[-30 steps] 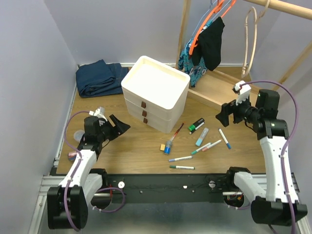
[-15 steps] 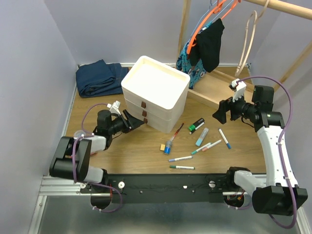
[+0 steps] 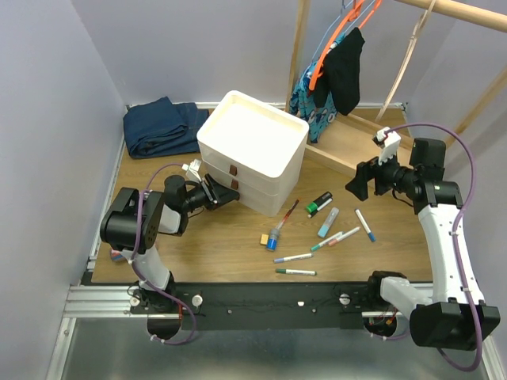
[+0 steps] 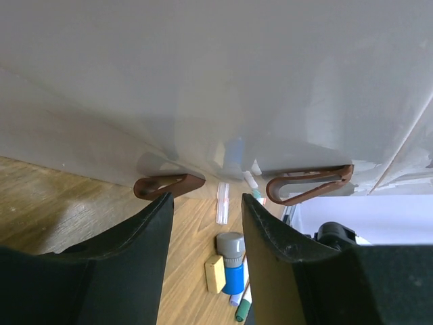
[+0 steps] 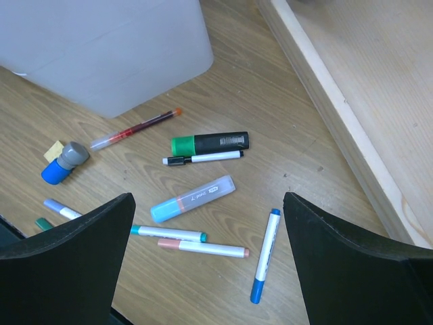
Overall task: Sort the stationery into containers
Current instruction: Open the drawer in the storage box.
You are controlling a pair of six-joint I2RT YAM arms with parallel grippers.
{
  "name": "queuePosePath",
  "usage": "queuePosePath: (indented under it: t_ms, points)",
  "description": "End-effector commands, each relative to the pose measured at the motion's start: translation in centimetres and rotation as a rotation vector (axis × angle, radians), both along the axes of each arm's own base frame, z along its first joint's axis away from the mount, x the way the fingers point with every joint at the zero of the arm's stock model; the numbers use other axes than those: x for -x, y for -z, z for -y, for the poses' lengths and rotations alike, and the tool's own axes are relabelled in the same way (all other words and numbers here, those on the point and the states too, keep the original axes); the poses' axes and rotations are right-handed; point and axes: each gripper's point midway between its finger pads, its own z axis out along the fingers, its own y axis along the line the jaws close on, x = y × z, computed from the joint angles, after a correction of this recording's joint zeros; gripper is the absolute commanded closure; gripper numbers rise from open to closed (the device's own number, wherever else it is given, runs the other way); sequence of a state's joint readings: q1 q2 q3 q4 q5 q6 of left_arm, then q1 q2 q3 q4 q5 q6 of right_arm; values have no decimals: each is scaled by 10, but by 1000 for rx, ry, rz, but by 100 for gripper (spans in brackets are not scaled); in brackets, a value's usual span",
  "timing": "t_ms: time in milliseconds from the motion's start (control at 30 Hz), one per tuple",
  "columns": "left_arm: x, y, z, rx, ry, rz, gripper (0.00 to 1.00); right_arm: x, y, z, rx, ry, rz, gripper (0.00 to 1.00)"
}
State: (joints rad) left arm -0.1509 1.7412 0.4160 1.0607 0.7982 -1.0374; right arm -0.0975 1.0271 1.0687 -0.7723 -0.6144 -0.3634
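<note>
Folded navy cloth [image 3: 158,127]; wooden tray [image 3: 348,142]; hung garments [image 3: 337,71].

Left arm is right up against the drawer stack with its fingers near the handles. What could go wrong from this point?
The left gripper sits between two drawer handles, around neither; closing here may catch nothing. Pushing in could shove the white drawer stack back instead of opening a drawer. A drawer pulled out could sweep the red pen and grey-capped bottle lying just in front. The right gripper hangs open over the markers.

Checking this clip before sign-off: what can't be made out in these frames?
- Drawer interiors: white drawer stack shut, all views.
- Left gripper contact with a handle: left wrist view too close, overhead too small.
- Highlighter print: too small.
- Teal marker end: behind right finger.
</note>
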Motion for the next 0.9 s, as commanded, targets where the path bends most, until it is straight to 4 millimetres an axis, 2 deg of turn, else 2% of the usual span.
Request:
queuePosePath:
  t_ms: [0,200,467,733,867]
  points:
    - [1,-10,4,23,40,60,47,-4,-12,0,-1,5,17,2]
    - [4,-2,-2,4,15,23,47,-7,-12,-3,-22,-10,-14,2]
    - [3,21,-18,-26,-30,-35,46,-12,-18,-2,-12,-16,2,2]
    - [-1,30,-15,-22,-13,-36,43,-11,-19,-3,-23,-7,6,2]
    - [-1,29,-7,-1,17,-12,43,-9,-16,-3,-26,0,0,2]
